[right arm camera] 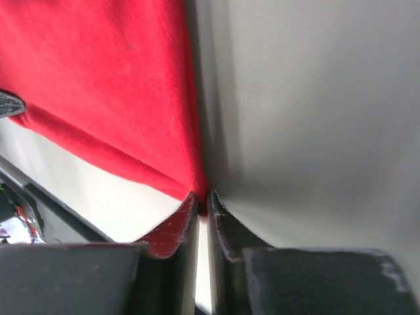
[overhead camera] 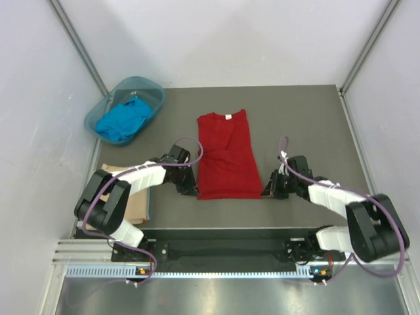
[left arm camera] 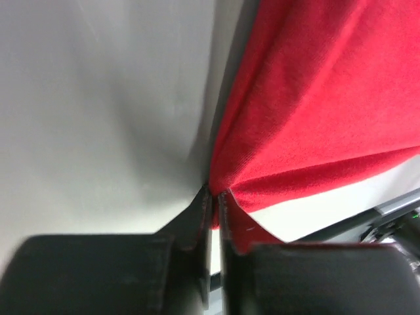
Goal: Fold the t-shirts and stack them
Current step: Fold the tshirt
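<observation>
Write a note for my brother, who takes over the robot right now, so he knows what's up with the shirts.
The left end effector is shut on the near left corner of the red t-shirt.
The right end effector is shut on its near right corner.
The red t-shirt lies flat in the middle, neck away from the arms. The blue t-shirt is bunched in the teal basin. The tan t-shirt lies near left, partly under the left arm.
Done: red looks narrowed, tan looks folded.
Left: finish folding red, stack it, then fold blue.
</observation>
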`<state>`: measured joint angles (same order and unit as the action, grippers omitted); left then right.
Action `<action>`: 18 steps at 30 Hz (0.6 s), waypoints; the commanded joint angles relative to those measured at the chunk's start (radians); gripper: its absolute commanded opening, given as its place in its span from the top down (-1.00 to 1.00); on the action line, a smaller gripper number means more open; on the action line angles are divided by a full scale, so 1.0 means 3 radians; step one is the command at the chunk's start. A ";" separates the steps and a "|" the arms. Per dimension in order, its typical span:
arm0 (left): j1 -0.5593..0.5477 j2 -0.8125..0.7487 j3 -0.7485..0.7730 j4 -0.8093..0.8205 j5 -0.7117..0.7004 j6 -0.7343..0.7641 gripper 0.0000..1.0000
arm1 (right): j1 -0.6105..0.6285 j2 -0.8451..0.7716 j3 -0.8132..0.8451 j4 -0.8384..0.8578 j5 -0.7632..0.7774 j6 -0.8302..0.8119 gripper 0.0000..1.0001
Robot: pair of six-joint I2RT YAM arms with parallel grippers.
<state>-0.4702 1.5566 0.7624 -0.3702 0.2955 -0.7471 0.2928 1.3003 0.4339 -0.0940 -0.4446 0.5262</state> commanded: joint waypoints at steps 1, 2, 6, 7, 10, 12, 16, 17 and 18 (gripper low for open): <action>-0.0105 -0.0198 -0.0143 -0.0458 -0.0294 -0.0143 0.67 | 0.0072 -0.0391 -0.0086 -0.0447 0.0357 0.0112 0.61; -0.0105 -0.0279 -0.0118 -0.0519 -0.0320 -0.0153 0.55 | 0.0067 -0.0473 -0.0056 -0.0529 0.0403 0.0097 0.50; -0.0024 -0.0341 0.0260 -0.0826 -0.0703 -0.0046 0.16 | 0.0052 -0.0663 0.0372 -0.0842 0.0785 -0.0087 0.18; 0.0017 -0.0326 0.0443 -0.0852 -0.0699 0.0055 0.16 | 0.0027 -0.0627 0.0480 -0.0878 0.0807 -0.0138 0.17; 0.0217 -0.0234 0.0725 -0.0664 -0.0658 0.0250 0.17 | 0.0011 -0.0352 0.0945 -0.0731 0.0782 -0.0535 0.34; 0.0339 -0.0163 0.0787 -0.0424 -0.0485 0.0434 0.17 | 0.0006 -0.0062 0.1236 -0.0552 0.0548 -0.0700 0.35; 0.0422 0.0052 0.0971 -0.0065 -0.0116 0.0593 0.17 | -0.0050 0.0492 0.1743 -0.0499 0.0255 -0.1078 0.26; 0.0427 0.0159 0.1002 -0.0004 -0.0095 0.0614 0.18 | -0.0061 0.0710 0.1845 -0.0530 0.0189 -0.1150 0.23; 0.0427 0.0205 0.1017 0.0027 -0.0070 0.0644 0.19 | -0.0066 0.0819 0.2029 -0.0591 0.0148 -0.1201 0.18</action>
<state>-0.3435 1.5631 1.0355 -0.4500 0.2070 -0.6231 0.2852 1.4410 0.9363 -0.2737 -0.3302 0.2863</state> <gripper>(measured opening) 0.411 0.386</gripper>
